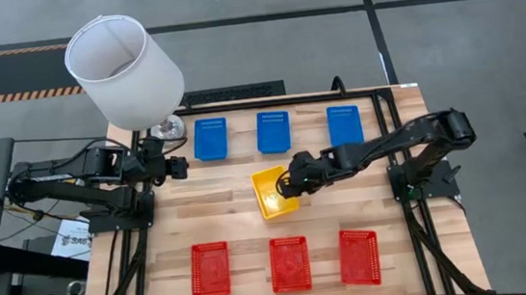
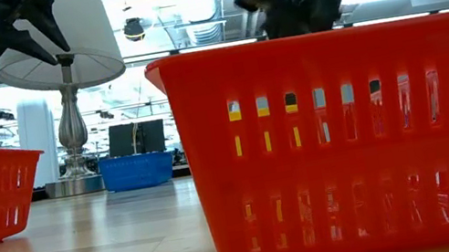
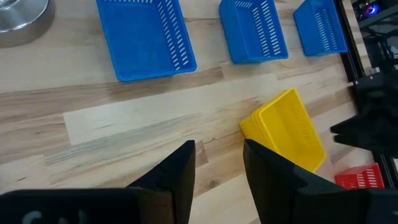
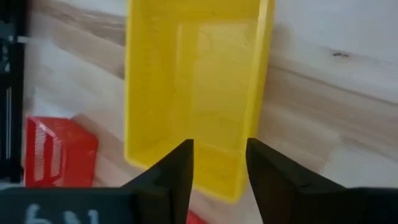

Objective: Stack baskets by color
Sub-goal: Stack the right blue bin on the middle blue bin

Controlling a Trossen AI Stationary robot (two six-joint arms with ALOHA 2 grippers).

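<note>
High view, looking straight down on a wooden tabletop (image 1: 242, 232): three blue baskets (image 1: 272, 132) in a row across the upper middle of the frame, three red baskets (image 1: 290, 263) in a row along the lower middle, well apart from one another. Yellow baskets (image 1: 273, 191) at frame centre between the two rows, nested as one stack and turned askew to the rows. White lampshade lamp (image 1: 124, 71) at upper left, overlapping the tabletop's back corner.

Right end effector (image 1: 291, 185) at the right edge of the yellow stack, fingers parted above the rim and gripping nothing; from the right wrist view, yellow stack (image 4: 196, 93) seen just past the two dark fingers (image 4: 174, 171), resting on the wood with a red basket (image 4: 56, 152) at the frame's left.

Left end effector (image 1: 179, 169) at left of centre, beside the lamp base and clear of the first blue basket; fingers (image 3: 180, 171) narrowly parted with bare wood in the gap, holding nothing.

Low view mostly filled by a red basket (image 2: 347, 137), with yellow showing through its slots
</note>
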